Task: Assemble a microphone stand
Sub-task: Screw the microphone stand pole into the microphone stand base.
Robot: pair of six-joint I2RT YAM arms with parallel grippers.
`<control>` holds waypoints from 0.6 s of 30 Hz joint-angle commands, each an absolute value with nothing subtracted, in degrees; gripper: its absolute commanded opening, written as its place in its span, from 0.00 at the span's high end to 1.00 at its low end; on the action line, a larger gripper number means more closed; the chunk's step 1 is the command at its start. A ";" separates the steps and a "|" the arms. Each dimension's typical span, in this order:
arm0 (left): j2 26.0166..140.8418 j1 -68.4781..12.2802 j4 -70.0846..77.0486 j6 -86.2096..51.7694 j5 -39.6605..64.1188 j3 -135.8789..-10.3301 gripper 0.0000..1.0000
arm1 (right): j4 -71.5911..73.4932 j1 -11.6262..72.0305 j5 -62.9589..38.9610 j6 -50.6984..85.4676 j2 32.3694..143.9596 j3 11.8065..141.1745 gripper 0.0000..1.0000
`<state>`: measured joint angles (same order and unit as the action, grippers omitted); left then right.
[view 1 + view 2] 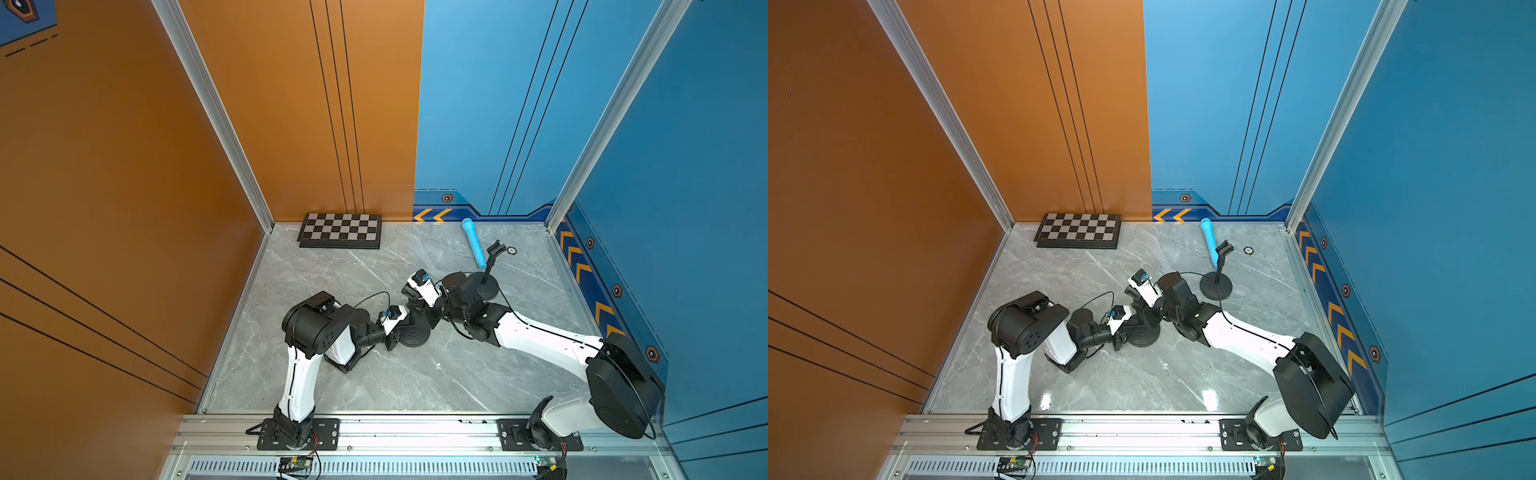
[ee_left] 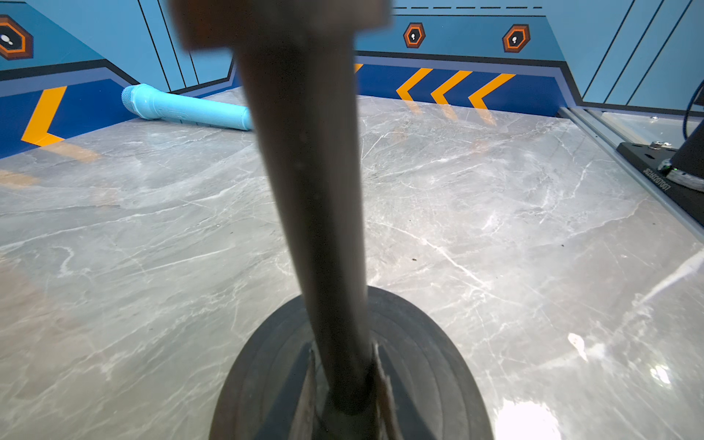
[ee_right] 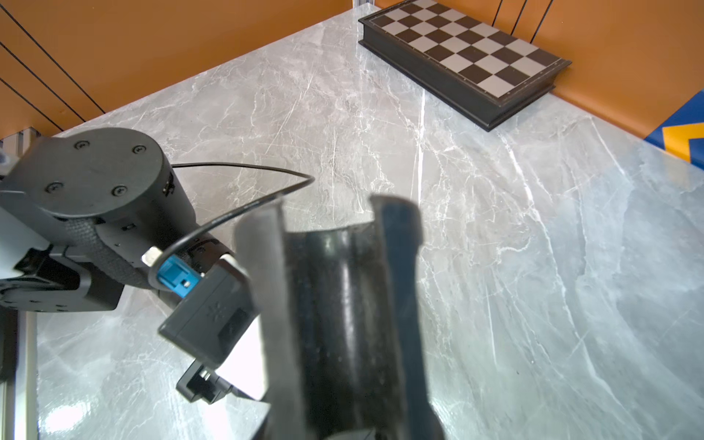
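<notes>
At the middle of the bench, the left pincer pinches the upright pole just above its base, while the right pincer, pressed together on the clip, sits straight over the pole's top.

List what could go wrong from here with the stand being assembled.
1. The left tool pinches the pole low, just above the base; force from the right tool on the clip could tilt the pole or slide the base.
2. The right arm sits close beside the second stand; a swing could knock it over.
</notes>
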<state>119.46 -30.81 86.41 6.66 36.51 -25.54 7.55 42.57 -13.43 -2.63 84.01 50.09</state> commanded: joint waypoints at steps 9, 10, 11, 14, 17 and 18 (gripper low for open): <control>121.53 -30.71 80.81 6.82 35.16 -24.65 0.71 | 14.83 60.84 40.59 25.01 85.48 43.81 1.00; 121.72 -30.74 80.83 6.64 35.24 -24.79 0.71 | 14.82 62.11 43.90 27.19 86.03 44.05 1.00; 121.88 -30.73 80.82 6.51 35.43 -24.94 0.71 | 15.05 62.92 45.46 28.82 86.68 44.45 1.00; 122.23 -30.85 80.80 6.59 35.57 -25.22 0.72 | 13.05 63.19 44.32 30.54 88.06 46.90 1.00; 122.43 -30.93 80.85 6.92 35.07 -25.30 0.73 | 14.59 60.70 34.22 25.35 86.64 46.72 0.79; 122.45 -30.91 80.80 7.03 35.07 -25.19 0.73 | 15.44 59.05 26.95 21.54 85.64 46.27 0.70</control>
